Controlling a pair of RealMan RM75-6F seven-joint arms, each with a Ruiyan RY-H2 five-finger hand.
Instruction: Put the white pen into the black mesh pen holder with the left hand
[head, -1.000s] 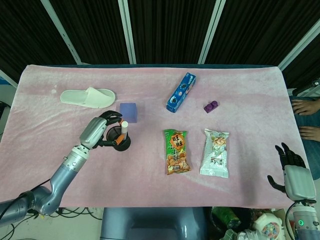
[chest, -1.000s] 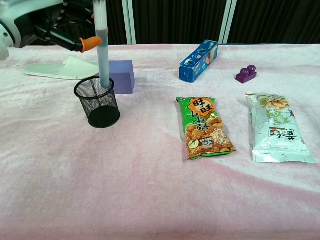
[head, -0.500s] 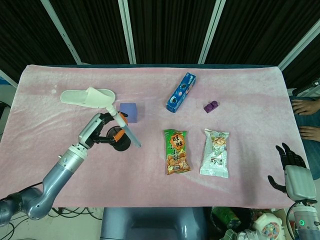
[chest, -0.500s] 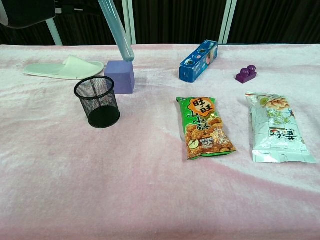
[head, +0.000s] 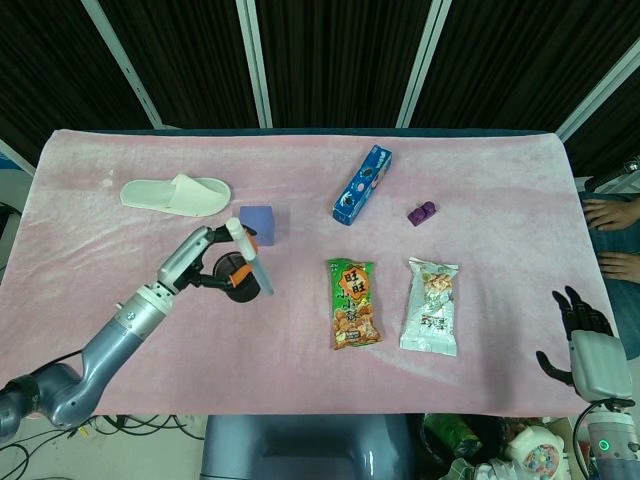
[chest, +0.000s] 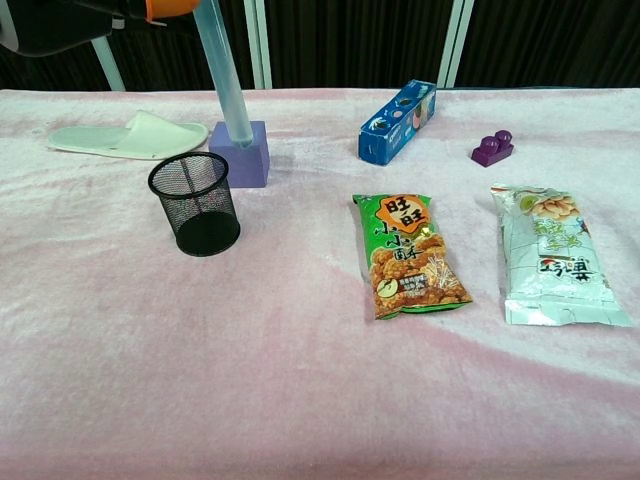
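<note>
Pink fuzzy cloth (head: 300, 390) on table, dark curtains (head: 340, 60), maybe windows behind.

Silver-grey jointed left arm (head: 110, 345), left hand (head: 205, 262) — black fingers (head: 222, 252), orange tips — pale-backed right hand (head: 590, 352)

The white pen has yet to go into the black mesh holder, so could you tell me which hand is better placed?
Left. The left hand holds the white pen just above the holder.

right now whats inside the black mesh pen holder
Nothing shows inside the black mesh pen holder; its dark bottom is hard to read. The white pen hangs tilted above and behind it, held by the left hand.
</note>
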